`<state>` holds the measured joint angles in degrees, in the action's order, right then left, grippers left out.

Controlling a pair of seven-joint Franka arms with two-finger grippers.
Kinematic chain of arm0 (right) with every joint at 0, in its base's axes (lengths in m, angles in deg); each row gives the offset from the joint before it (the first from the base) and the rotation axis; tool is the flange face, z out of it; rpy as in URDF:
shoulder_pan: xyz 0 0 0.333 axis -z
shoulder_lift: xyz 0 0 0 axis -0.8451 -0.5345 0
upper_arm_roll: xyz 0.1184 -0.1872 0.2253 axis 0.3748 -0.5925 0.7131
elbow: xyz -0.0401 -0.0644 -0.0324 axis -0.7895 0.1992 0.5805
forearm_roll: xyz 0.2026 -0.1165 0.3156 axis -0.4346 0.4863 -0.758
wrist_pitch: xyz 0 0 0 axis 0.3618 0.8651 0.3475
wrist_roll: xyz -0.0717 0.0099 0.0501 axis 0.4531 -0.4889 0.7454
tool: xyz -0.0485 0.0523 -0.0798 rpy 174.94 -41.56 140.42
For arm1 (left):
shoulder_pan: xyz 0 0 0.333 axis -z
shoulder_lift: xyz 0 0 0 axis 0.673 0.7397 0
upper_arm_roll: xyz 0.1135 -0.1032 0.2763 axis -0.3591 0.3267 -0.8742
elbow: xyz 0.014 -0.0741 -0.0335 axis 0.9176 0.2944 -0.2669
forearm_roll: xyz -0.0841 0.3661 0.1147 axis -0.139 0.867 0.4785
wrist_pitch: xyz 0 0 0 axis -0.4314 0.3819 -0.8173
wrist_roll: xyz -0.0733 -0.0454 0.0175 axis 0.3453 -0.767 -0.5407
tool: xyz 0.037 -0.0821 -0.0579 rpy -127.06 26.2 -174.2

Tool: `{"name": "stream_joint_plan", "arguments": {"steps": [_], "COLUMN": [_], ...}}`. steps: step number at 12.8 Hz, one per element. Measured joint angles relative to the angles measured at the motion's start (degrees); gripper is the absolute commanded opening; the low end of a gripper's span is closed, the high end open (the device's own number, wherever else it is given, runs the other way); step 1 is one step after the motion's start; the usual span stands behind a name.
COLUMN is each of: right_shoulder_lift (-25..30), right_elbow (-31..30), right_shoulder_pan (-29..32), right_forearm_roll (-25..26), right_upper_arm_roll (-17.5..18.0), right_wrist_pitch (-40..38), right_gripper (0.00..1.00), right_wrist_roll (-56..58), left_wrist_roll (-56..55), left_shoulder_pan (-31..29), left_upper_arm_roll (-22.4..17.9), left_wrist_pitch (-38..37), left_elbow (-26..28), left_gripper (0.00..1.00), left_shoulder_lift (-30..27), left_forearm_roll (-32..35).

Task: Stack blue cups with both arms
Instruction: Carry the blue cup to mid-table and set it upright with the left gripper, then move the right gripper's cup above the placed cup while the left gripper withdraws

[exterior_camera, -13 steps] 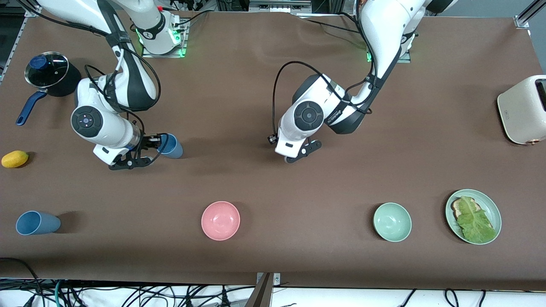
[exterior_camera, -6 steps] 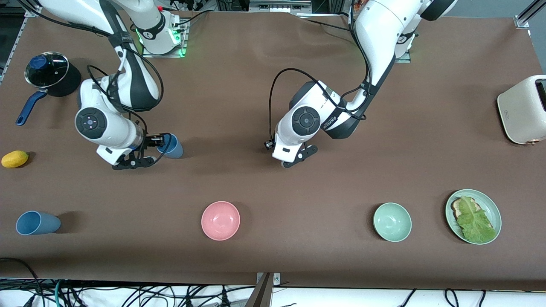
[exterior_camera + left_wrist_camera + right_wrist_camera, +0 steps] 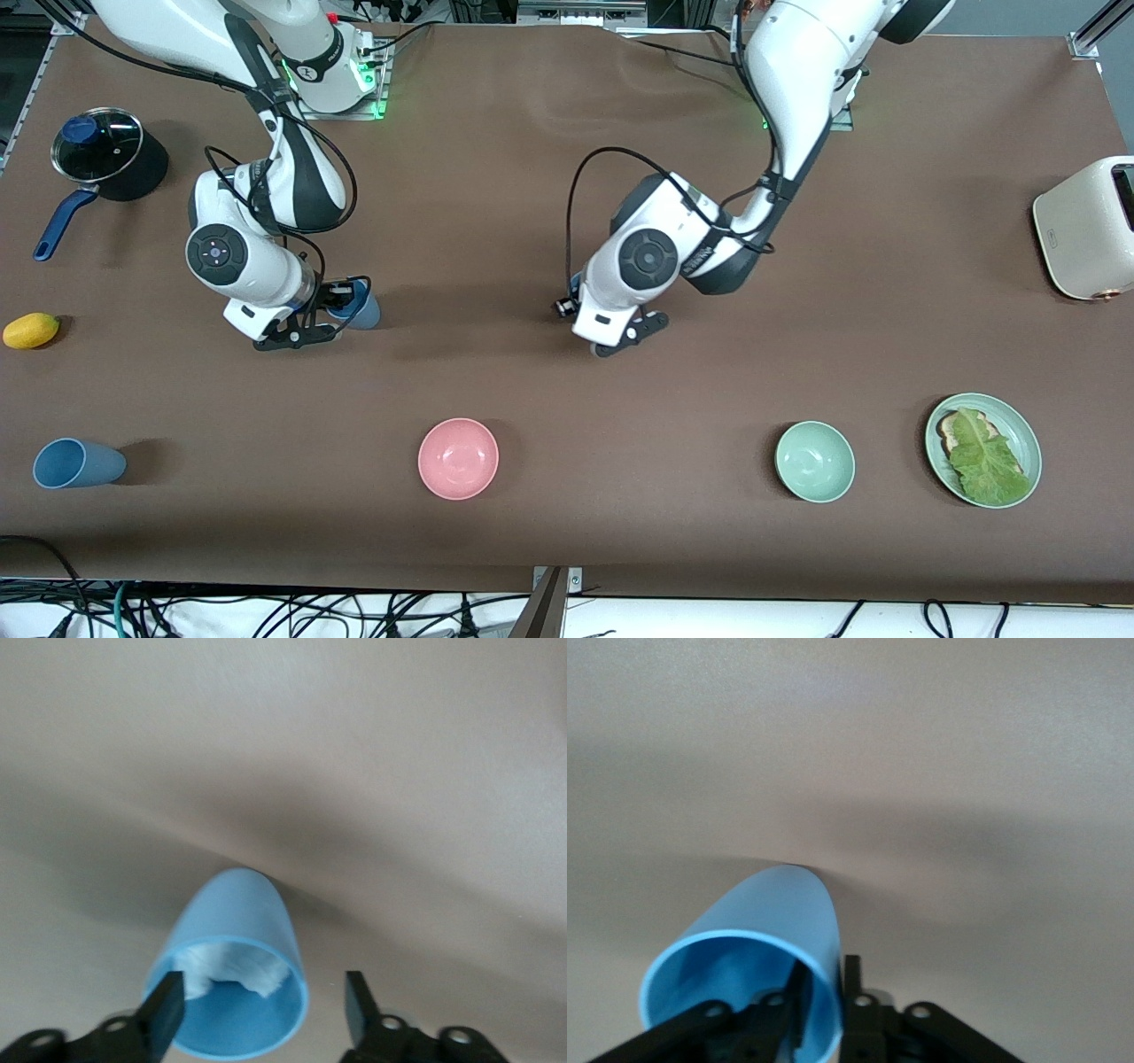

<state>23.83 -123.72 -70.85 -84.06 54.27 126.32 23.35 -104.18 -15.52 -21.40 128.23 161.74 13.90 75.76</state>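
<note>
The right arm (image 3: 266, 182) folds down from its base with its wrist bent low, and the right claw (image 3: 335, 308) sits at the rim of the first blue cup (image 3: 361, 308). The right wrist view shows what the front view does not: the right claw (image 3: 826, 979) is closing on the wall of that first blue cup (image 3: 771, 912), one finger inside the rim and one outside.

The left arm (image 3: 793, 80) reaches toward the middle of the desk (image 3: 496, 177), its wrist turned down and the left claw (image 3: 631, 335) low over the brown cloth. In the left wrist view the left claw (image 3: 264, 992) is spread wide and grips nothing. One finger overlaps the rim of the second blue cup (image 3: 235, 930), the other stands apart from it. The front view hides this cup under the wrist.

A third blue cup (image 3: 78, 462) stands by the desk's camera-side edge at the right arm's end, well apart from both claws. Bare cloth lies between the claws; the pink bowl (image 3: 458, 458) and green bowl (image 3: 814, 461) are nearer to the camera
</note>
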Motion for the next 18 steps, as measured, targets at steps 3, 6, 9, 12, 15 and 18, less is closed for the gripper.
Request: {"name": "stream_joint_plan", "arguments": {"steps": [3, 6, 9, 12, 15, 18], "right_shoulder_lift": [0.2, 0.4, 0.4, 0.3, -1.0, -5.5], "right_elbow": [2.5, 11.5, 17.9, 22.1, 26.2, 32.9], "right_shoulder_pan": [0.0, -0.6, -5.4, -15.5, -24.9, -31.7], "right_forearm_roll": [-0.1, -1.9, -3.2, -3.8, -4.3, -4.3], "right_upper_arm_roll": [0.0, 0.1, 0.4, 0.8, 0.9, 0.9], "right_wrist_pitch": [-2.2, -12.2, -17.7, -19.5, -20.3, -20.9], "right_gripper": [0.00, 0.00, 0.00, 0.00, 0.00, 0.00], "right_wrist_roll": [0.0, -0.7, -8.9, -24.6, -39.6, -51.1], "left_wrist_roll": [7.9, 21.6, 31.6, 38.4, 44.4, 46.9], "left_shoulder_pan": [-5.5, -12.8, -20.6, -25.5, -30.4, -34.5], "left_upper_arm_roll": [-0.1, -0.3, -0.5, -0.5, -0.6, -0.5], "left_wrist_pitch": [-10.4, -20.6, -25.8, -26.2, -25.6, -21.8], "left_elbow": [-4.4, -4.9, -3.9, -0.1, 3.4, 8.1], "left_gripper": [1.00, 1.00, 1.00, 1.00, 1.00, 1.00], "left_shoulder_lift": [-1.5, -4.9, -7.6, -9.7, -10.4, -11.6], "left_forearm_roll": [0.0, 0.0, 2.6, 6.5, 11.2, 12.1]}}
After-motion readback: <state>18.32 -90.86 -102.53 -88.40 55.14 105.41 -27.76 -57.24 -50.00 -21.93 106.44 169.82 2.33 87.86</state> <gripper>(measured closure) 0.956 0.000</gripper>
